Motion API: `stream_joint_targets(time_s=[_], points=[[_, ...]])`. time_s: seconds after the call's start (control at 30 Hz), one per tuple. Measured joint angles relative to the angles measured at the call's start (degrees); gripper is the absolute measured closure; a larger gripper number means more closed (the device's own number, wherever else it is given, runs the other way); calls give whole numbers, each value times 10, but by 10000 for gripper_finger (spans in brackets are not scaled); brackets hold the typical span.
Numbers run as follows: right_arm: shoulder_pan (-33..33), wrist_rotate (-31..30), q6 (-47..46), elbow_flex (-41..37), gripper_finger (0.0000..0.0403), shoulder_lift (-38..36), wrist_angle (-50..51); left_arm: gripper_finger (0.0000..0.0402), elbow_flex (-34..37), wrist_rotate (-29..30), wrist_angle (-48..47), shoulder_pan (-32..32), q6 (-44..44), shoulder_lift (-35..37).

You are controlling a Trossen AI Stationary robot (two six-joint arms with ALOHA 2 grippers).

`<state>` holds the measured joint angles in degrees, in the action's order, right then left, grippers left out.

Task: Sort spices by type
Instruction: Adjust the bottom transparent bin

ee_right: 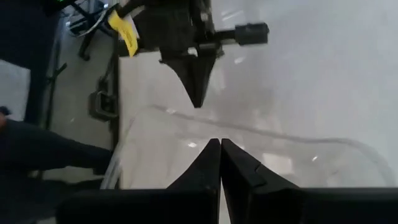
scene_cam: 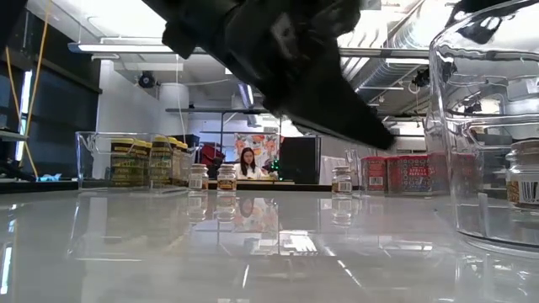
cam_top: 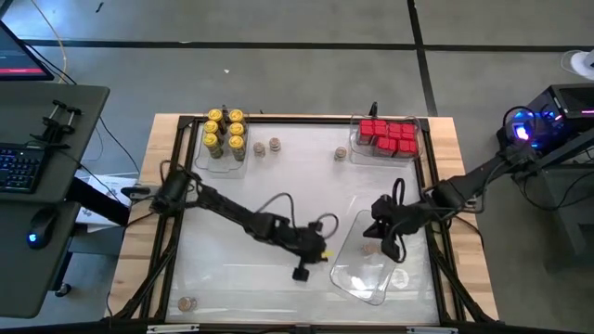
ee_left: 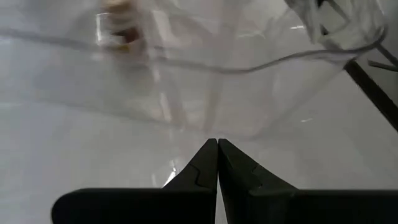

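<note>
Left claw: the left claw hovers low over the worktop near its middle, fingers pressed together and empty, its tip just outside the curved wall of the near clear tray.
Right claw: the right claw sits above the same tray, fingers pressed together with nothing between them, facing the left claw across the tray rim.
Near tray contents: one brown-lidded jar, by the right claw; a barcode shows on it in the low view.
Yellow-lidded jars: grouped in a clear tray at the far left corner, jars standing upright and touching; their dark labels cannot be read.
Red boxes: packed together in a clear tray at the far right corner; the print on their sides is too small to read.
Loose brown-lidded jars: two side by side just beside the yellow tray, one near the red tray, one alone at the near left edge.
Yellow tag: a tag hangs on the left arm; no writing legible.
Background: a person sits beyond the worktop.
</note>
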<state>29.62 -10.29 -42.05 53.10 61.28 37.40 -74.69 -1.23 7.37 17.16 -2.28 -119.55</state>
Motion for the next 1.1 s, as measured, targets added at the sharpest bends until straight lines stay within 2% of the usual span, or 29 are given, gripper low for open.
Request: stream_joint_targets(time_s=[0.23, 0.33, 0.43, 0.63, 0.7, 0.8, 0.9, 1.0, 1.1], points=[[67, 4, -88, 1, 402, 30, -5, 401, -38, 1, 8, 25, -45, -45], [95, 7, -116, 1, 402, 58, 1, 401, -39, 0, 48, 45, -42, -48], [110, 2, -160, 1, 402, 89, -2, 402, -38, -4, 83, 62, -37, -50], [122, -1, -178, 1, 402, 150, 3, 401, -41, 9, 164, 78, -39, -66], [120, -2, -179, 1, 402, 164, 2, 401, -41, 19, 165, 78, -53, -68], [120, -6, -179, 1, 402, 168, -2, 401, -41, 23, 146, 75, -60, -61], [121, -7, -150, 11, 403, 167, -4, 401, -39, -2, 90, 75, -25, -27], [121, -6, -115, 28, 403, 165, -1, 402, -42, -3, 5, 78, 1, 24], [121, -6, -92, 34, 403, 165, 1, 401, -41, 32, -57, 78, 37, 39]])
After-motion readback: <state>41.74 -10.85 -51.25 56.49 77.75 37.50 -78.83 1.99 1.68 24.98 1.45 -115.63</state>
